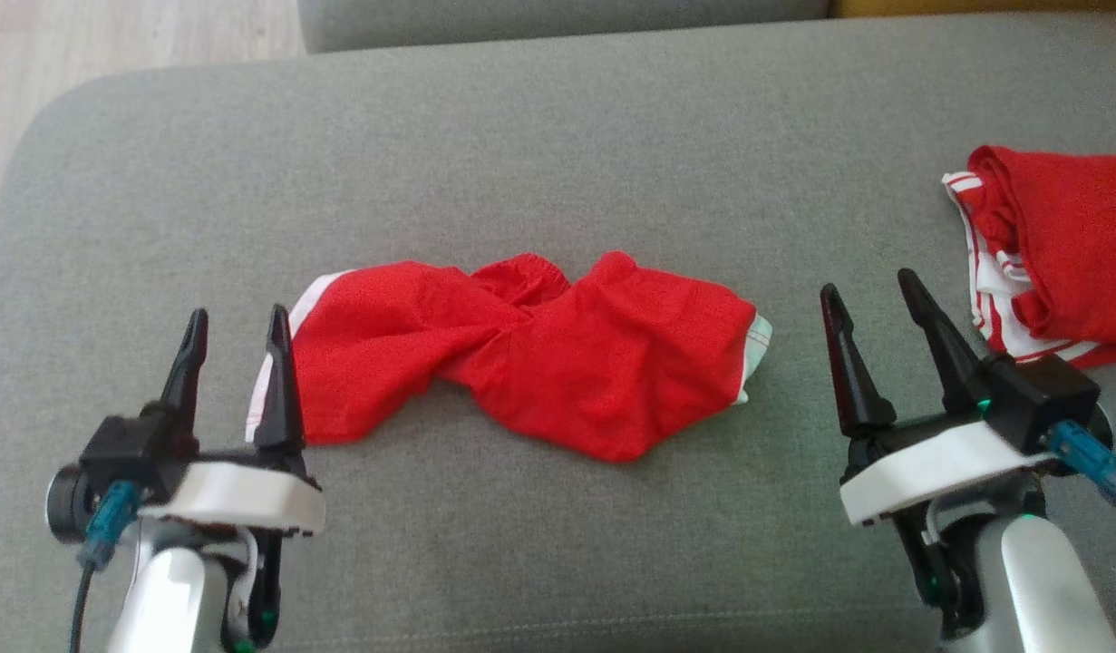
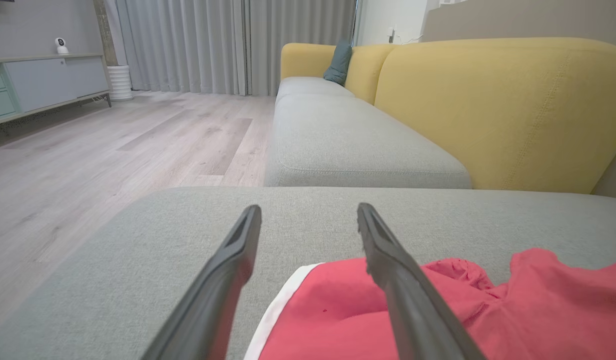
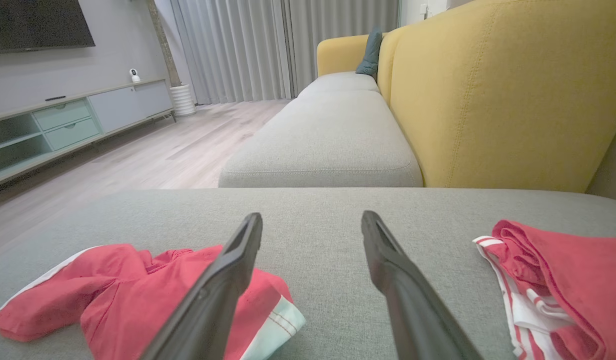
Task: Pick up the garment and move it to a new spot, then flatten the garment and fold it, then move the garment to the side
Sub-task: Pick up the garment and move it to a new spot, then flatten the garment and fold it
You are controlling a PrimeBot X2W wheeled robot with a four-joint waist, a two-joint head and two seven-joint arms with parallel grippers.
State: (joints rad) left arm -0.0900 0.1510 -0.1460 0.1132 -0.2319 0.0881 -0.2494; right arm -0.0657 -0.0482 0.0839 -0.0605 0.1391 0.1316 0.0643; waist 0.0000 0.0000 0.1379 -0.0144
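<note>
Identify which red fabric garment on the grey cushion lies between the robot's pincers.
The twisted red garment with white edging, lying between the left pincer and right pincer. The other red, white-striped garment sits folded beyond the right pincer.

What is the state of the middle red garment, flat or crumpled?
Crumpled: the red garment is twisted and bunched at its middle on the grey cushion.

Left pincer (image 2: 309,220) spread above red garment (image 2: 438,310).
</note>
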